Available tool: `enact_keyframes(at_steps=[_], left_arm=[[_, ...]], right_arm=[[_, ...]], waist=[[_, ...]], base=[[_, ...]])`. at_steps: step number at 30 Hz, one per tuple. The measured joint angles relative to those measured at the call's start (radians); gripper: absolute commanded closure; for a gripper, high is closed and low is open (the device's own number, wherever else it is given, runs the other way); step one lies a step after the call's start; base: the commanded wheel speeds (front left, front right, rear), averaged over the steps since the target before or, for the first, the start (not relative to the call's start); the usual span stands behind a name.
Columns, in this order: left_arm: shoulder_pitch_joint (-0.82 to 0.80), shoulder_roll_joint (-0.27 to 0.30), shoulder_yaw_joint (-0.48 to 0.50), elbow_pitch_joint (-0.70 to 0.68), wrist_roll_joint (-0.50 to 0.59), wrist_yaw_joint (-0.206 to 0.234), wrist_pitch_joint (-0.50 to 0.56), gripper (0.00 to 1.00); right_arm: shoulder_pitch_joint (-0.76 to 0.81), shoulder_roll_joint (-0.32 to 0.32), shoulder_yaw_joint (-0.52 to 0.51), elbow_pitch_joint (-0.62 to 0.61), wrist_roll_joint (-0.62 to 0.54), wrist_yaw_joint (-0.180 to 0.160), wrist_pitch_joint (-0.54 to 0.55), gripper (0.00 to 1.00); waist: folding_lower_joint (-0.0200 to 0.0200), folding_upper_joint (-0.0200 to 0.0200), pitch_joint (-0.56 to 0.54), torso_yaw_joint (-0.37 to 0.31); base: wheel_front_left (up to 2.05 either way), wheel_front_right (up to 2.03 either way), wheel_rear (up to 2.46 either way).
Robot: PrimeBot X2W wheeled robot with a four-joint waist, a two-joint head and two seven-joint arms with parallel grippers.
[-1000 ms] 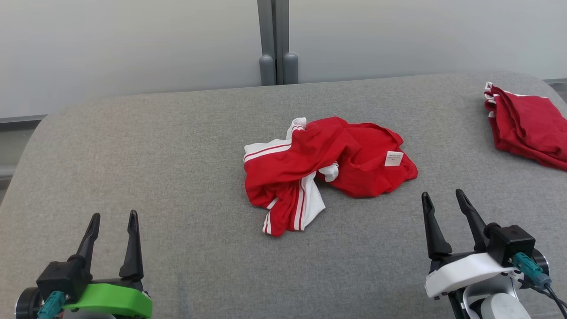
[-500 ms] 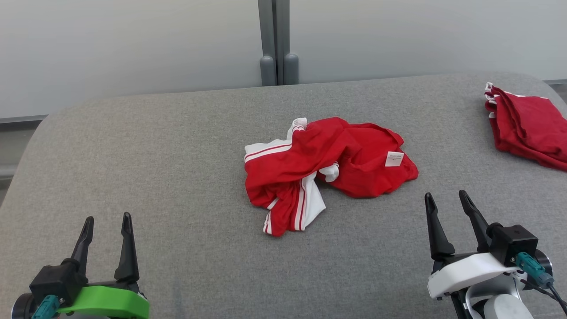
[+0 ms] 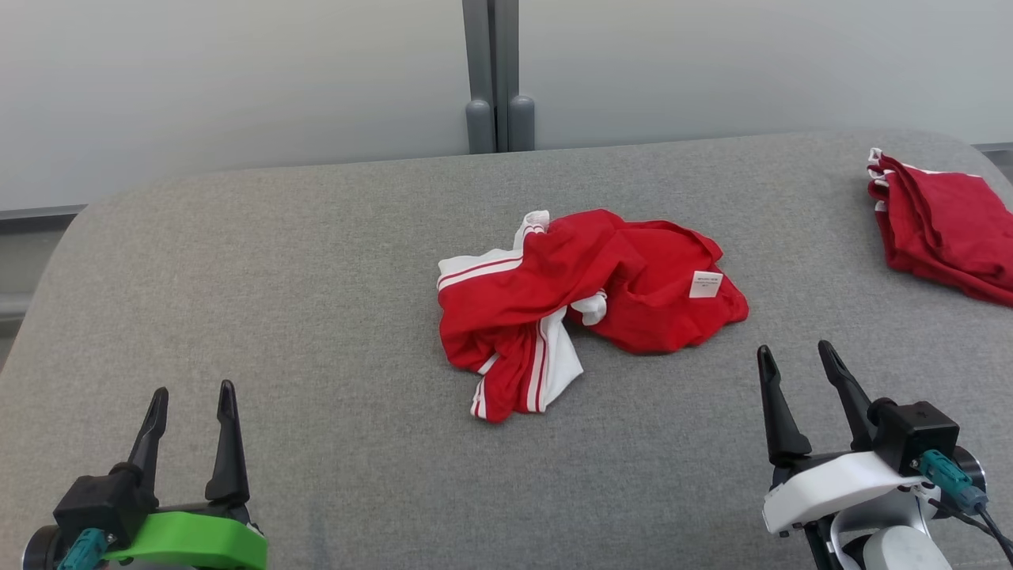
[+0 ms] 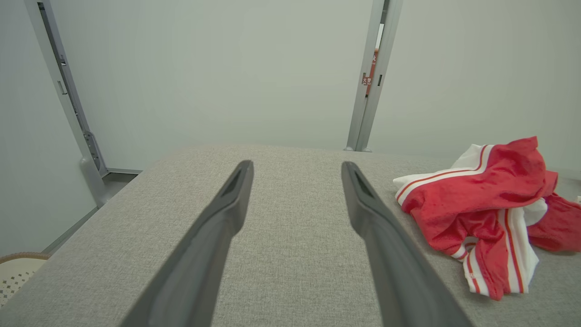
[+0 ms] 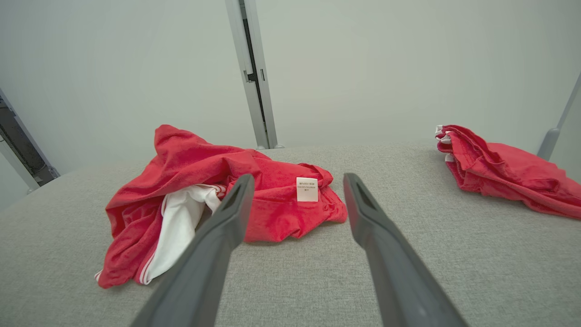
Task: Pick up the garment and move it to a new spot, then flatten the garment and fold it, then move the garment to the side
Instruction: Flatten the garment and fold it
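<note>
While both arms wait low at the near edge of the grey padded bench (image 3: pixel 316 261), the garment (image 3: pixel 586 305) lies crumpled in a heap near the middle of it, touched by neither gripper. It is red with white panels and thin white stripes; a small white label (image 3: pixel 704 283) faces up on its right-hand part, and a striped white flap trails toward the near side.

In the head view the left gripper (image 3: pixel 194 389), on its green mount, stands at the lower left, well apart from the heap. Its two dark fingers (image 4: pixel 227 213) are spread wide with bare bench fabric between them, holding nothing. The right gripper (image 3: pixel 794 347), on its white mount, stands at the lower right, near the label end of the heap but short of it. It too is spread wide and empty.

A second red garment (image 3: pixel 942 229), folded, rests at the far right edge of the bench, well apart from the heap. Behind the bench rises a pale wall with a grey upright post (image 3: pixel 498 79). At the lower left of the left wrist view sits a pale perforated thing (image 4: pixel 18 272), perhaps a basket, too cropped to be sure.
</note>
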Motion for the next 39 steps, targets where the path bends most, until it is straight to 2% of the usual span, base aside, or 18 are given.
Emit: enact_keyframes(at_steps=[16,22,28,39], left_arm=[[-0.003,-0.004,-0.028,0.014,0.002,0.001,-0.001,0.00],[-0.062,-0.029,-0.113,0.067,0.034,-0.044,0.009,0.00],[-0.170,-0.079,-0.218,0.164,0.061,-0.100,0.018,0.00],[-0.338,-0.132,-0.337,0.396,0.094,-0.145,0.011,0.00]], right_arm=[[-0.003,0.002,0.010,0.009,0.000,0.000,-0.002,0.00],[-0.027,0.002,0.030,0.016,0.000,0.000,-0.003,0.00],[-0.048,-0.001,0.036,0.022,0.000,0.000,-0.007,0.00],[-0.090,-0.002,0.036,0.029,0.000,0.000,-0.023,0.00]], waist=[[0.0000,0.0000,0.011,-0.013],[0.0000,0.0000,0.029,-0.045],[0.0000,0.0000,0.061,-0.093],[0.0000,0.0000,0.151,-0.177]], base=[[0.00,0.00,0.00],[0.00,0.00,0.00],[0.00,0.00,0.00],[0.00,0.00,0.00]])
